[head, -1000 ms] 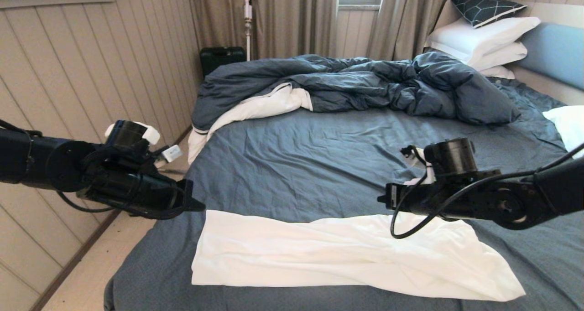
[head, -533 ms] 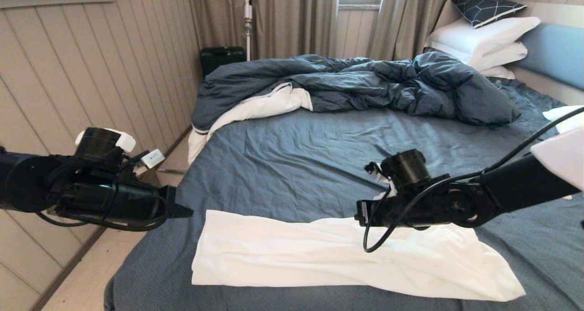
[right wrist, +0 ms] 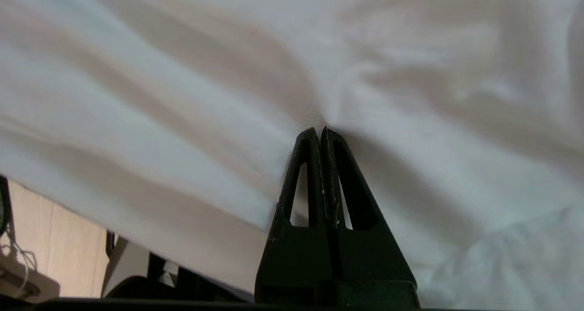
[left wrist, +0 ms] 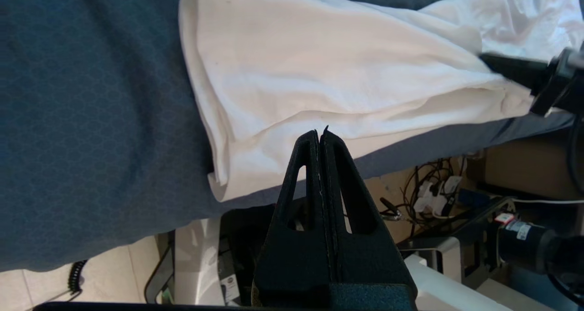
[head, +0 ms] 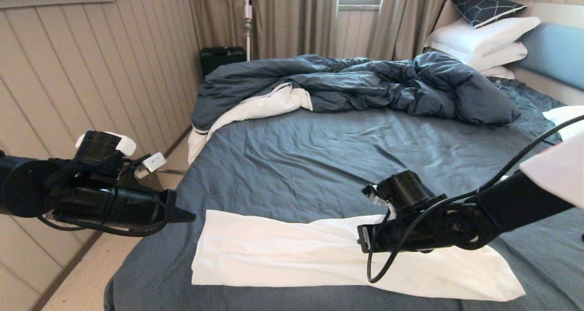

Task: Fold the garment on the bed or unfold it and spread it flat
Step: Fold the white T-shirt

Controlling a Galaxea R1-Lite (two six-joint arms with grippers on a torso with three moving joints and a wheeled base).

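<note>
The white garment (head: 283,251) lies as a long folded strip across the near part of the bed (head: 319,165), with soft creases and its right end tapering toward the corner. My right gripper (head: 361,242) is shut, low over the strip's right half. In the right wrist view its tips (right wrist: 319,129) touch the cloth (right wrist: 182,74), which dimples around them; no cloth shows between the jaws. My left gripper (head: 191,218) is shut and empty. It hovers just off the strip's left end (left wrist: 342,74), with its tips (left wrist: 320,131) above the near edge.
A rumpled dark blue duvet (head: 365,83) with white lining fills the far half of the bed. White pillows (head: 483,33) and a blue headboard (head: 556,51) are at the far right. A panelled wall (head: 68,74) and bare floor (head: 91,274) run along the left.
The right gripper swung left and came down onto the garment's right half. The left arm drew back to the left a little. The garment kept its place.
</note>
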